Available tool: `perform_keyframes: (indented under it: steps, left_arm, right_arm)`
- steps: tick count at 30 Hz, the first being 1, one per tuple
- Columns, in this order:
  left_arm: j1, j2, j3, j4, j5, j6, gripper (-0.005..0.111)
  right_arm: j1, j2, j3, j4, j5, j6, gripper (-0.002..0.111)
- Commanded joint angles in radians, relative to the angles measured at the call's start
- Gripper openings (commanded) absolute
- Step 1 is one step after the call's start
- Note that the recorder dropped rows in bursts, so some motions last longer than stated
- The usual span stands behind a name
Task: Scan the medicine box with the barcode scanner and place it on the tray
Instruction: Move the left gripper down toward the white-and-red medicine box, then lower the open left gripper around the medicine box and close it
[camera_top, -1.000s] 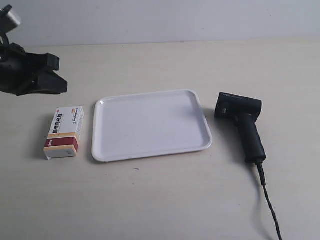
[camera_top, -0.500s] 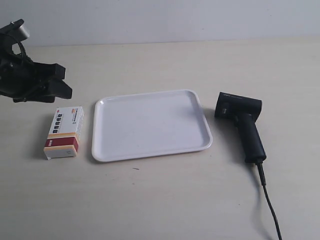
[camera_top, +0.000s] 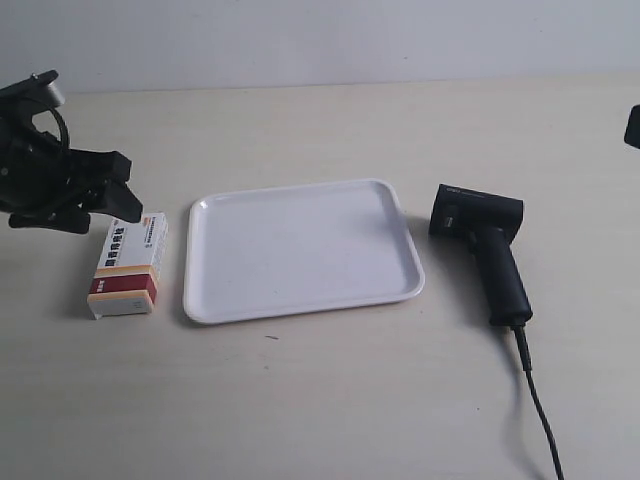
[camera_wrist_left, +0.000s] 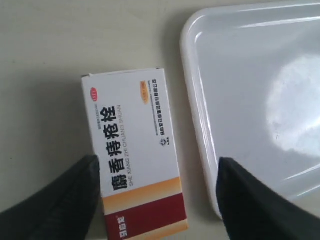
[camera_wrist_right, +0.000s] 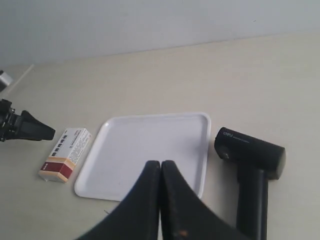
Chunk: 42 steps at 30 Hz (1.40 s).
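The medicine box lies flat on the table just left of the white tray in the exterior view. My left gripper hangs over the box's far end, open; in the left wrist view its fingers straddle the medicine box, with the tray beside it. The black barcode scanner lies to the right of the tray, cable trailing toward the front. My right gripper is shut with nothing in it, high above the table; the scanner and the box show below it.
The scanner's black cable runs across the table to the front edge. A pale wall backs the table. A small dark part of the other arm shows at the exterior view's right edge.
My left gripper has moved down and toward the medicine box, now hanging over its far end. The box, tray and scanner have not moved.
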Motion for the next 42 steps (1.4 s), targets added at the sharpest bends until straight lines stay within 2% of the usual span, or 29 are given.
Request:
perform_keyframes:
  steps: [1,3,9,12,15,23,27,32,36,40,42]
  left_arm:
    - [-0.006,0.003,-0.066,0.031,0.077,-0.037,0.065]
    - [-0.006,0.003,-0.077,-0.007,0.091,-0.037,0.065]
    - [-0.006,0.003,-0.087,-0.01,0.149,-0.062,0.065]
    - [-0.006,0.003,-0.112,0.119,0.156,-0.237,0.065]
    - [-0.006,0.003,-0.134,0.18,0.181,-0.293,0.065]
    - [-0.016,0.008,-0.166,0.171,0.202,-0.31,0.08]
    - [-0.018,0.008,-0.166,0.16,0.213,-0.325,0.079]
    - [-0.02,0.012,-0.168,0.232,0.199,-0.429,0.079]
    - [-0.055,0.037,-0.177,0.332,0.192,-0.523,0.079]
    - [-0.139,0.085,-0.225,0.426,0.2,-0.581,0.079]
    - [-0.169,0.104,-0.261,0.544,0.215,-0.701,0.079]
  right_arm:
    - [0.004,0.03,-0.036,-0.002,-0.085,-0.02,0.0]
    - [0.004,0.014,-0.039,-0.002,-0.138,-0.011,0.0]
    - [0.004,-0.008,-0.039,0.005,-0.1,0.043,0.0]
    - [0.004,-0.008,-0.039,0.005,-0.099,0.016,0.0]
    - [0.004,-0.008,-0.039,0.005,-0.099,0.007,0.0]
    - [0.004,-0.008,-0.039,0.005,-0.099,0.007,0.0]
    - [0.004,-0.008,-0.039,0.005,-0.099,0.007,0.0]
    - [0.004,-0.008,-0.039,0.005,-0.101,0.007,0.0]
    - [0.004,-0.008,-0.039,0.005,-0.101,0.007,0.0]
    - [0.004,-0.008,-0.039,0.005,-0.099,0.007,0.0]
    - [0.004,-0.008,-0.039,0.005,-0.093,0.007,0.0]
